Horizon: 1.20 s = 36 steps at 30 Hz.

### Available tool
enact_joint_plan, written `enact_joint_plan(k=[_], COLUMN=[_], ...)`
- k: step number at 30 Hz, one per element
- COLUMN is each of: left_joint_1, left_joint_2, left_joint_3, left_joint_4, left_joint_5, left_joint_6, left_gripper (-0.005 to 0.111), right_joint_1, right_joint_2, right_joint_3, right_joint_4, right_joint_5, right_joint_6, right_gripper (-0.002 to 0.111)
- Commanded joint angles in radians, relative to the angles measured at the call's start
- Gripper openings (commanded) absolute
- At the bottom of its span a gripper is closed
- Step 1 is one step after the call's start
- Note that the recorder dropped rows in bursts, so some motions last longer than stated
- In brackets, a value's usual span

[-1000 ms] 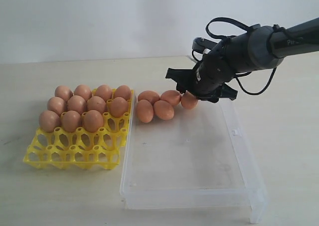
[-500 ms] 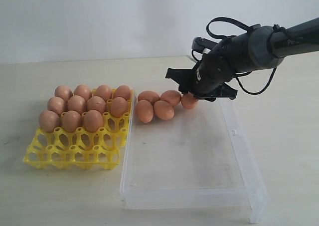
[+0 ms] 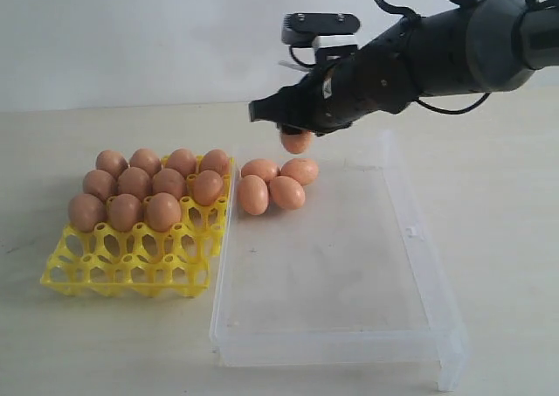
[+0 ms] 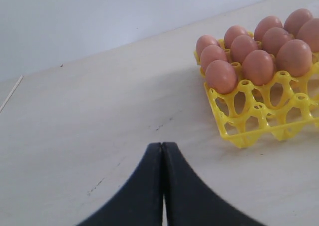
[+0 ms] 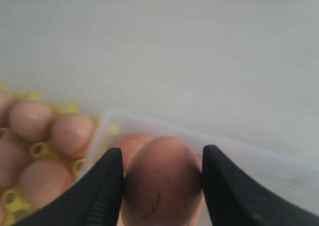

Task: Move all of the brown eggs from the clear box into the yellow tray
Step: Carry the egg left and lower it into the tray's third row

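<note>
My right gripper is shut on a brown egg and holds it in the air above the far left corner of the clear box. Several brown eggs lie bunched in that corner below it. The yellow tray stands left of the box, its far rows filled with brown eggs and its near cups open. In the left wrist view my left gripper is shut on nothing, over bare table, with the tray off to one side.
The pale table runs all round the tray and box. The near two thirds of the box floor hold no eggs. A white wall stands behind. The right arm reaches in from the upper right.
My right gripper has lifted an egg out of the box corner and carried it up and to the left, toward the tray. The other eggs have not moved.
</note>
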State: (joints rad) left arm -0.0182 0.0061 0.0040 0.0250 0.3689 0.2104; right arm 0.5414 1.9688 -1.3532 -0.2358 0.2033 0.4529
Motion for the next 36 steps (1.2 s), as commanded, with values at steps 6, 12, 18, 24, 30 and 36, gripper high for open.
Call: enact_joint_plan(k=[6, 12, 18, 24, 30, 36], left_joint_1=[-0.004, -0.004, -0.004, -0.004, -0.004, -0.004], left_joint_2=[-0.006, -0.006, -0.006, -0.006, -0.006, -0.006], left_joint_3=[-0.004, -0.004, -0.004, -0.004, -0.004, -0.004], left_joint_4=[0.0, 0.0, 0.0, 0.0, 0.0, 0.0], left_joint_5=[-0.008, -0.008, -0.008, -0.008, -0.008, -0.008], left_joint_6=[-0.005, -0.005, -0.005, -0.005, -0.005, -0.005], left_gripper=[0.0, 0.0, 0.0, 0.0, 0.0, 0.0], right_joint_1=[0.14, 0.192, 0.221, 0.248, 0.25, 0.25], right_joint_2=[0.0, 0.063, 0.133, 0.161, 0.161, 0.161], right_joint_3=[0.007, 0.01, 0.01, 0.01, 0.049, 0.069], right_joint_4=[0.331, 0.416, 0.416, 0.416, 0.416, 0.413], right_joint_5=[-0.269, -0.315, -0.367, -0.392, -0.415, -0.46], right_joint_6=[-0.467, -0.516, -0.516, -0.536, -0.565, -0.575], right_gripper=[0.0, 0.0, 0.0, 0.0, 0.0, 0.002])
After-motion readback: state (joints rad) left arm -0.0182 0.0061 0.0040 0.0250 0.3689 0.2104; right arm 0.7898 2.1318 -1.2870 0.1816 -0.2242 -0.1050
